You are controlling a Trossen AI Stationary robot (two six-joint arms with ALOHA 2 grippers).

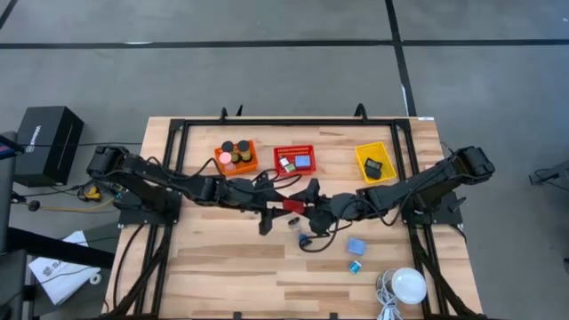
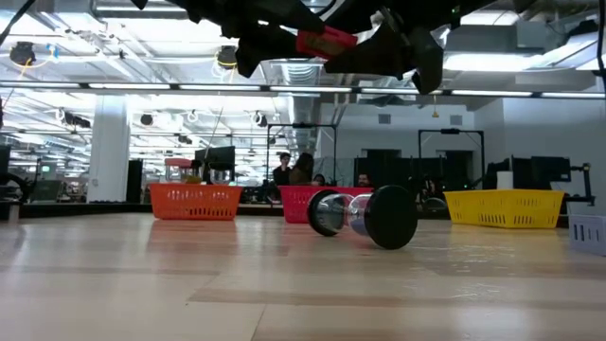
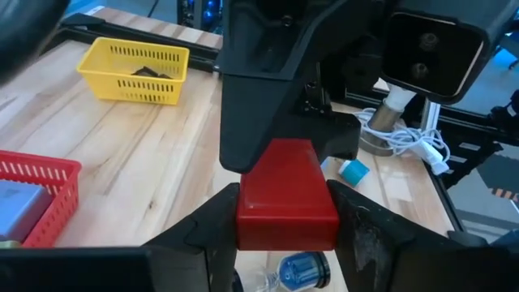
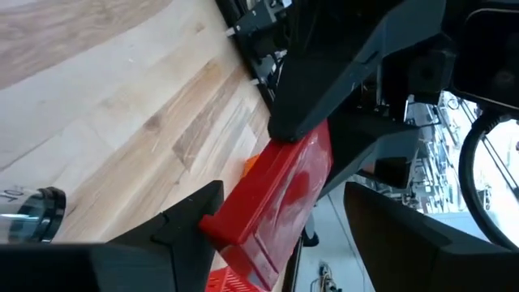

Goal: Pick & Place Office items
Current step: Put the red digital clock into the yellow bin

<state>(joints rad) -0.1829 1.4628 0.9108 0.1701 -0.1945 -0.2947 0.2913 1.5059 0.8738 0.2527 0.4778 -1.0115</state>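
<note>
A pale wooden table (image 1: 222,267) framed in black rails stands on a grey floor; the low view looks past it into a lit workshop with screens and seated people. At the far edge sit three mesh baskets: an orange basket (image 1: 238,156) beyond the left gripper (image 1: 286,206), a red basket (image 1: 293,160) just past both grippers, and a yellow basket (image 1: 374,164) beyond the right gripper (image 1: 311,206). A white dome (image 1: 409,285) with its cable lies well to the near side of the right arm.

The grippers meet mid-table, raised above the wood. The left gripper's fingers (image 3: 369,235) pinch a red block (image 3: 285,195) on its two sides. The right gripper's fingers stand spread on either side of the block's other end without clearly closing on it. The block is a smooth, glossy red box, its long axis running roughly level from one gripper toward the other.

Directly beneath them a clear cylinder with a dark cap (image 2: 365,215) lies on its side. Nearer the right arm rest a pale blue block (image 1: 356,246) and a small teal bit (image 1: 354,267).
</note>
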